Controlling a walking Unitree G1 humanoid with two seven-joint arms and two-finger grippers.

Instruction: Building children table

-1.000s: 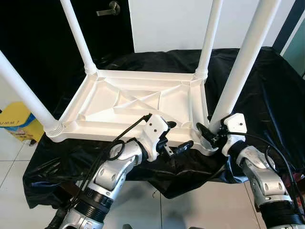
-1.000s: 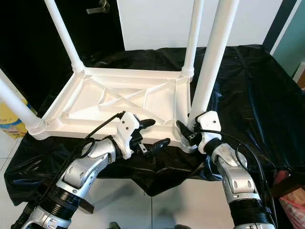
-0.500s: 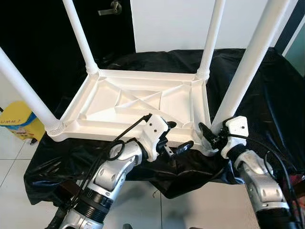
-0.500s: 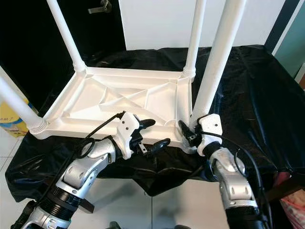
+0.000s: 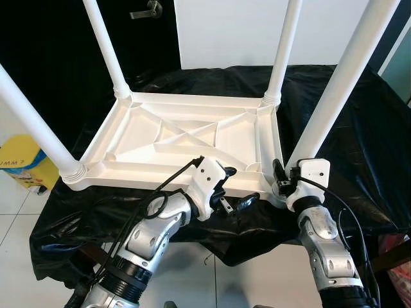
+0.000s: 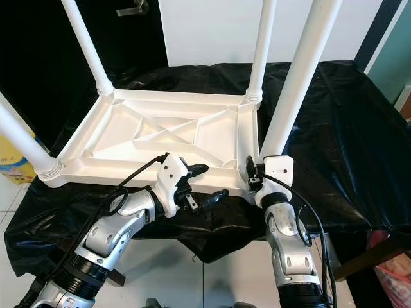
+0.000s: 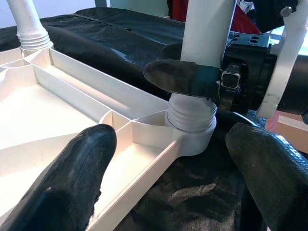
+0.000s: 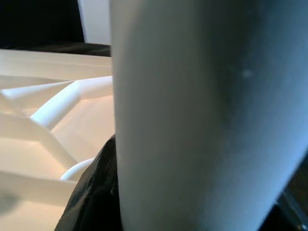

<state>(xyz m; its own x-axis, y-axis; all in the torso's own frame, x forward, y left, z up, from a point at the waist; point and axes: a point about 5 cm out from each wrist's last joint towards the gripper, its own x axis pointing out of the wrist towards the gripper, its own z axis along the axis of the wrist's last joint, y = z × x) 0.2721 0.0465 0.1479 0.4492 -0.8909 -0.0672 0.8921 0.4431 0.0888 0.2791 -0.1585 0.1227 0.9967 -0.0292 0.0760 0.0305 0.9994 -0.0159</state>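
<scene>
The white plastic children's table [image 5: 186,138] lies upside down on a black sheet [image 5: 359,141] that covers a raised surface. Its underside faces up and shows a raised rim, a diagonal cross of ribs and several shallow rectangular pockets between the ribs. The pockets hold nothing. Four white tubular legs stand up from threaded collars at the corners: the far left leg [image 5: 106,48], the far right leg [image 5: 282,51], the near left leg [image 5: 32,122] and the near right leg [image 5: 340,80].

The right gripper [image 5: 280,181] is at the base of the near right leg, just above its collar. One black finger [image 7: 185,77] lies against the side of the tube in the left wrist view, and the tube sits between the fingers, which are closed around it.

The left gripper [image 5: 234,187] hovers at the near edge of the tabletop, just beside the same corner. Its two fingers are spread wide apart and hold nothing; one fingertip is over the rim, the other over the sheet.

A yellow container [image 5: 22,163] stands on the tiled floor [image 5: 13,231] to the left. A dark door with a lever handle [image 5: 146,11] is behind the table
</scene>
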